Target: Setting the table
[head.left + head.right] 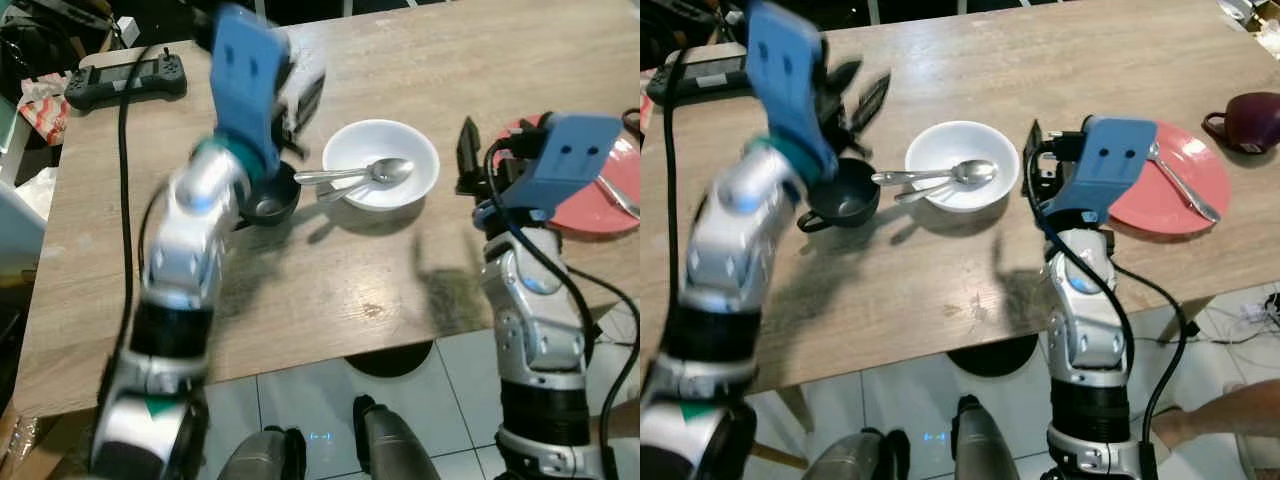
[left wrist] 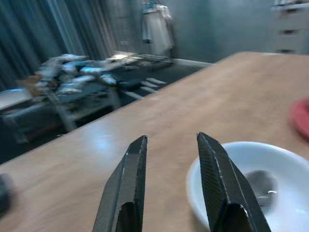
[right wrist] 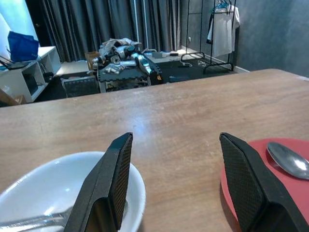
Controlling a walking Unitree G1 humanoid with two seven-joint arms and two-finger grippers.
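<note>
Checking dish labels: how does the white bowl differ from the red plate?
The white bowl is deep and round-walled; the red plate is flat and shallow. The bowl sits between the two grippers; the plate lies on the robot's right, partly behind the right gripper. The bowl holds two pieces of cutlery, handles over its left rim; the plate carries one. Both rest on the wooden table.

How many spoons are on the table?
3. Two spoons lie together in the white bowl, handles sticking out toward the black cup. A third utensil, probably a spoon, lies on the red plate. More may hide behind the arms.
</note>
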